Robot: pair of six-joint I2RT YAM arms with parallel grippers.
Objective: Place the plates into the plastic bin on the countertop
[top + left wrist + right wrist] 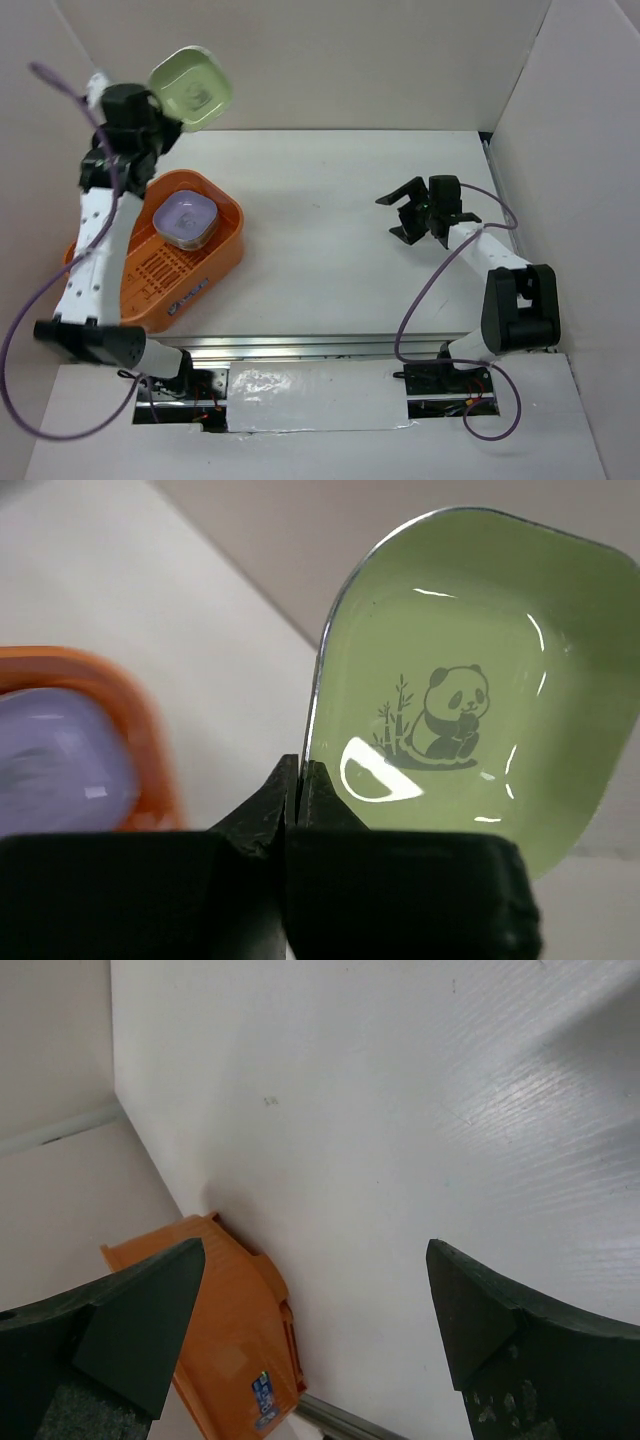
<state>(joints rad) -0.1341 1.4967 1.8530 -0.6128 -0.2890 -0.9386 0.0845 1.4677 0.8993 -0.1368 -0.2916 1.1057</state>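
Precariously pinches pastel green rounded-square plate (192,88) by rim alone in clamped left gripper (300,785), risks slipping free outside orange plastic bin (228,250); right gripper (405,215) spread wide, empty.

Top camera sat high behind both arm bases, looking down and forward over the whole countertop (330,200); wide, distant. Left wrist camera rode just behind the left gripper (298,780), very close on a green plate (470,680); orange bin (100,670) blurred at its left edge. Right wrist camera looked past the right gripper (315,1250), low across the countertop toward the bin; all three views shared that bin.
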